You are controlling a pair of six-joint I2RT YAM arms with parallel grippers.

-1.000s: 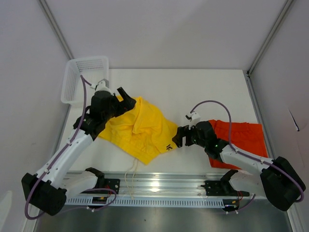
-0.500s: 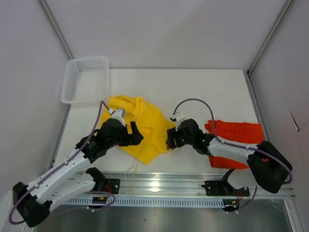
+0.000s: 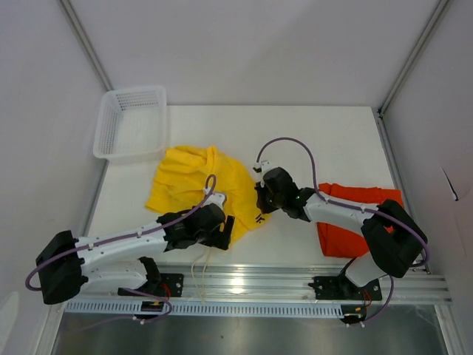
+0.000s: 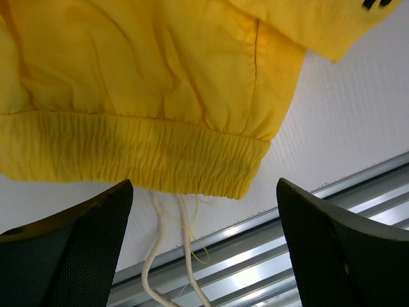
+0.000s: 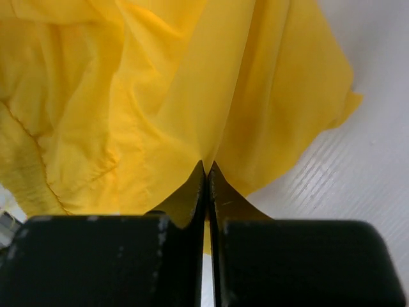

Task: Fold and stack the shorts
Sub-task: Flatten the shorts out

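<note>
Pinching yellow shorts (image 5: 128,96) edge: right gripper (image 5: 207,167) (left gripper (image 4: 203,192) spread near waistband (image 4: 128,153)).

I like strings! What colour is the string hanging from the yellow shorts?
White drawstring, clearest in left wrist view.

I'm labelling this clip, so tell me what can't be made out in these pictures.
Orange-red shorts, top view: partly hidden under the right arm.
Black logo, left wrist view: cut off by the top edge.
Drawstring ends, left wrist view: run off the bottom edge.
</note>
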